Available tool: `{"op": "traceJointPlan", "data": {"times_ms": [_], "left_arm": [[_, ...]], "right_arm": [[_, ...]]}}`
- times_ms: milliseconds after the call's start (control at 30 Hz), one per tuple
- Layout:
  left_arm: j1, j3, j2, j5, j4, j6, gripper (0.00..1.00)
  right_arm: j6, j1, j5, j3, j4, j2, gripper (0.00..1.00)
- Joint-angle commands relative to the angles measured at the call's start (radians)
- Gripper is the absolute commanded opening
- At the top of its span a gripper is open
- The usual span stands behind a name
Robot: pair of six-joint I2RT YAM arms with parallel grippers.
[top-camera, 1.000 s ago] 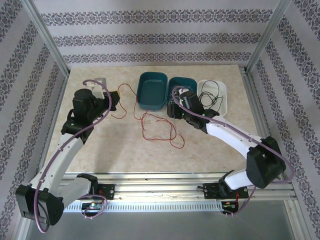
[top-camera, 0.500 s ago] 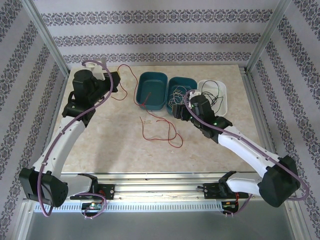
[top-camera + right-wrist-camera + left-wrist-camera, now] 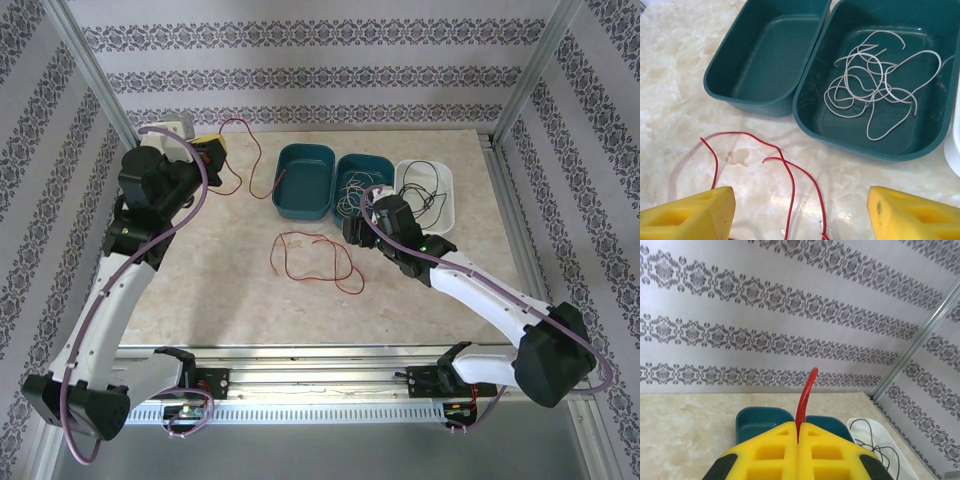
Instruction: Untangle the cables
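Pinching red cable (image 3: 806, 395), left claw (image 3: 798, 432) clamped

Left teal bin (image 3: 305, 188) touches right teal bin (image 3: 366, 159); white tray (image 3: 450, 190) just beside; marbled tabletop (image 3: 200, 285); patterned wallpaper (image 3: 300, 72) behind.

left bin (image 3: 304, 182) just beside middle bin (image 3: 383, 170) | coiled cable (image 3: 875, 80) in middle bin | loose cable (image 3: 740, 133) on table (image 3: 200, 290) before both bins, near my right gripper (image 3: 801, 200)

Our colours: red, cream, teal, yellow
We see a red cable (image 3: 805, 392), a cream cable (image 3: 871, 80) in a teal bin (image 3: 850, 17), yellow fingers (image 3: 690, 215), and grey damask-striped wallpaper (image 3: 740, 300).
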Motion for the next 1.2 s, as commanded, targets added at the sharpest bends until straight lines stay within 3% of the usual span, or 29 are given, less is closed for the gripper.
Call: {"op": "traceJointPlan", "data": {"times_ms": [0,267,367,633,700,1067,1167], "left_arm": [[-0.01,0.011,-0.055,-0.004,-0.012,-0.001,0.0],[-0.015,0.032,0.011,0.028,0.051,-0.054,0.0],[-0.046,0.041,0.077,-0.01,0.113,-0.068,0.0],[-0.22,0.271,0.354,-0.413,-0.025,0.176,0.0],[-0.235,0.322,0.42,-0.465,-0.038,0.196,0.0],[-0.28,0.491,0.699,-0.448,-0.001,0.134,0.0],[-0.306,0.566,0.792,-0.489,-0.03,0.135,0.0]], "right_arm": [[0.011,0.02,0.006,0.005,0.008,0.034,0.69],[0.028,0.08,0.023,0.034,0.001,0.129,0.66],[0.057,0.09,0.037,0.026,0.013,0.138,0.65],[0.085,0.088,0.083,0.0,-0.009,0.081,0.66],[0.085,0.089,0.095,-0.007,-0.023,0.055,0.66],[0.086,0.083,0.15,-0.053,-0.064,-0.078,0.67],[0.088,0.08,0.154,-0.063,-0.074,-0.094,0.67]]}}
